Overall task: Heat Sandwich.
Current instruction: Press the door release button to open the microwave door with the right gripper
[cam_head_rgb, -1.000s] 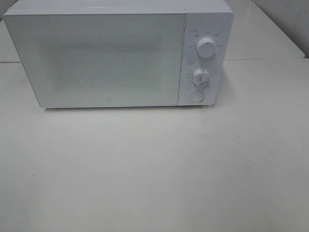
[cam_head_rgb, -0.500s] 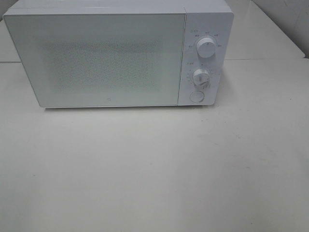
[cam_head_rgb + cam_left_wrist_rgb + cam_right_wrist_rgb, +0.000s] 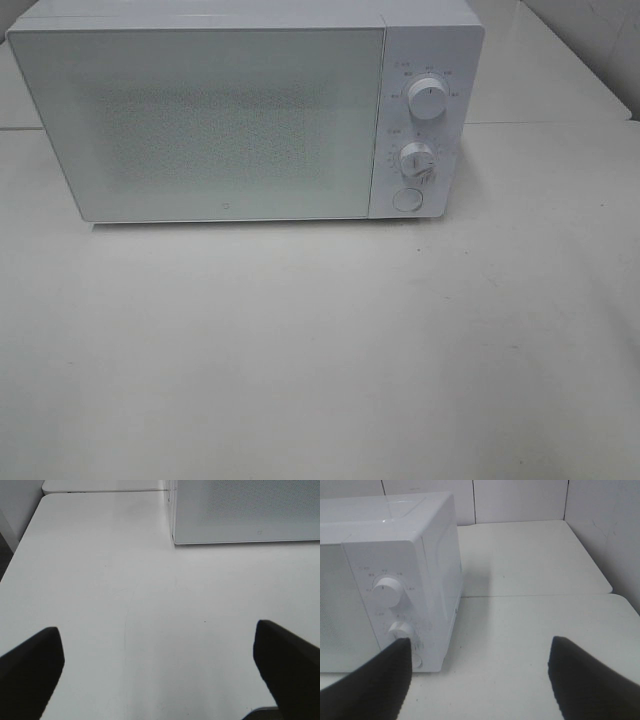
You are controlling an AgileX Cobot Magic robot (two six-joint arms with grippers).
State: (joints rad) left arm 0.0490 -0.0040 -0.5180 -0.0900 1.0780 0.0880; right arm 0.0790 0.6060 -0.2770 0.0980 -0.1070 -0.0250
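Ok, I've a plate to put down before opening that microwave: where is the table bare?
The broad stretch of table in front of the microwave is bare from side to side. More bare table lies right of its control panel, and a narrower strip on its left. Only the microwave itself fills the back.

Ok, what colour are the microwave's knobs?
White, the same as the microwave body. The knobs show best in the exterior high view.

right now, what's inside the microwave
Cannot tell. The microwave has its door shut, and the pale dotted window shows no shape behind it. Whether the sandwich is inside is hidden; no view shows it anywhere outside.
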